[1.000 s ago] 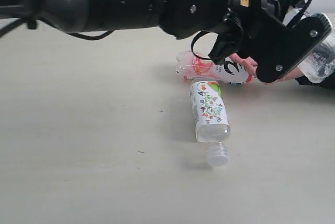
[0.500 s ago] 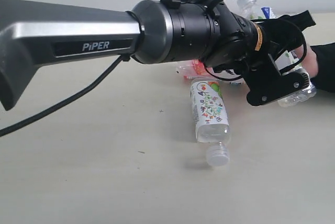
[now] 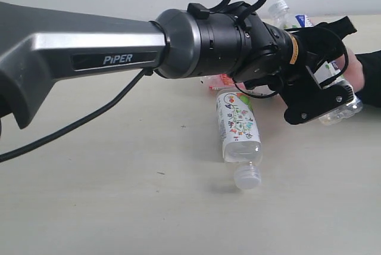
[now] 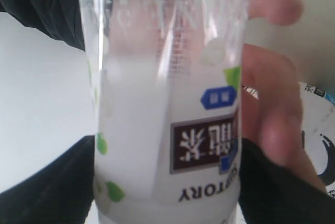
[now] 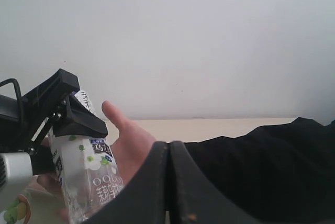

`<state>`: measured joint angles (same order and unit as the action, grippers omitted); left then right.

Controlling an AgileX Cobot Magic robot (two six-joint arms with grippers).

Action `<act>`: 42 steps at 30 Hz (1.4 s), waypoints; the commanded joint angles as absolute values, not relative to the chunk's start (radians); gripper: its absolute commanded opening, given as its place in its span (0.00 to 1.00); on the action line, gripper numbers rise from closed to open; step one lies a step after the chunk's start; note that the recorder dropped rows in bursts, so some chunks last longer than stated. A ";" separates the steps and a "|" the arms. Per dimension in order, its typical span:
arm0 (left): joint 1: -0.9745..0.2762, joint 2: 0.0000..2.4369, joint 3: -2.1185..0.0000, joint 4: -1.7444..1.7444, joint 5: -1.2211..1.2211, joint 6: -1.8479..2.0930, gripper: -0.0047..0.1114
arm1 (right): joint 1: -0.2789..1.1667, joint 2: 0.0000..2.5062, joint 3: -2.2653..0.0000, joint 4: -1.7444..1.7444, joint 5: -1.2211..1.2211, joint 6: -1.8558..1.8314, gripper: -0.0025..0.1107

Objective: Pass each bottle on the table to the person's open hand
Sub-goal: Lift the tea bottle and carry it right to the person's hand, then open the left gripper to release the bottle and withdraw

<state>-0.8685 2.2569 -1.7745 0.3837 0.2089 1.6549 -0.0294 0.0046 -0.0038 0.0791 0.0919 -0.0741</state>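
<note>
My left gripper (image 3: 331, 86) (image 4: 167, 199) is shut on a clear bottle with a white label and green lime marks (image 3: 343, 105) (image 4: 157, 103) (image 5: 86, 178). It holds the bottle against the person's open hand (image 3: 356, 69) (image 4: 272, 114) (image 5: 131, 144), whose fingers lie behind it. The floral-label bottle (image 3: 239, 128) lies on the cream table (image 3: 89, 183) with its cap toward the camera. Behind the arm, the pink-red bottle (image 3: 221, 80) shows partly. The white-blue label at the back is part of the bottle in my left gripper. My right gripper (image 5: 168, 169) is shut and empty, and it is out of the exterior view.
The long black and silver left arm (image 3: 119, 46) spans the exterior view from the left, with a cable (image 3: 77, 125) hanging under it. The person's black sleeve (image 3: 370, 76) (image 5: 251, 171) rests at the right edge. A pale wall stands behind the table.
Over the last second the left arm swung and brought the lime-label bottle down and slightly left into the person's hand. In the last half second it barely moved. The table bottles stayed put.
</note>
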 commanded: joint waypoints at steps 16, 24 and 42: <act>-0.866 2.260 -1.782 0.388 0.241 1.536 0.71 | -0.035 0.000 0.000 0.079 0.089 -0.078 0.02; -0.866 2.251 -1.782 0.388 0.241 1.531 0.72 | -0.035 0.000 0.000 0.077 0.089 -0.078 0.02; -0.885 1.927 -1.782 0.401 0.644 0.893 0.67 | -0.035 0.000 0.000 0.080 0.089 -0.078 0.02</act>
<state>-0.8803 1.9918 -1.7745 0.4033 0.5479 1.1545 -0.0294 0.0046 -0.0038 0.0791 0.0919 -0.0741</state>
